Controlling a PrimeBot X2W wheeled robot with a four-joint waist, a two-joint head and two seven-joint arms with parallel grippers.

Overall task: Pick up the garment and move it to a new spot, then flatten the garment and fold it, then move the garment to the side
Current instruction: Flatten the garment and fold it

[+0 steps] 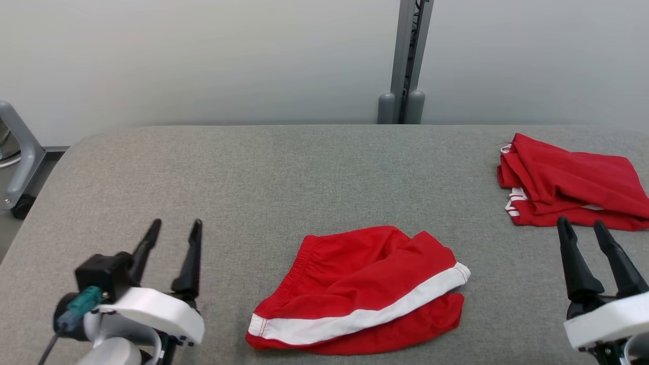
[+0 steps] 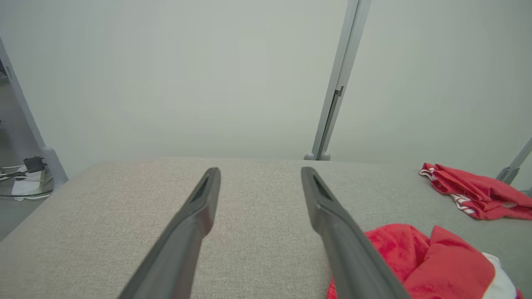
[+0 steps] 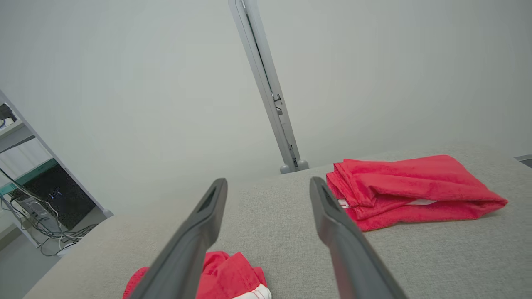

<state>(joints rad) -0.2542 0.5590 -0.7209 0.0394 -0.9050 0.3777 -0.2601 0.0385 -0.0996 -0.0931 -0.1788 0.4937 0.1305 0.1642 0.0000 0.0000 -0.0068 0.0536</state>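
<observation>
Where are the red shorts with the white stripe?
In the head view the red shorts lie crumpled on the grey table at lower centre, between the left gripper and right gripper, touching neither; a folded red pile sits apart at far right.

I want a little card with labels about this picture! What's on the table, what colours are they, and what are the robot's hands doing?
Surface: grey fabric-covered table
Middle item: red shorts with a white stripe, crumpled, lying between the two grippers
Far-right item: folded red garment, white trim showing
Left gripper: jaws apart, holding nothing, left of the shorts
Right gripper: jaws apart, holding nothing, just in front of the folded garment
Behind the table: pale wall and grey post
</observation>
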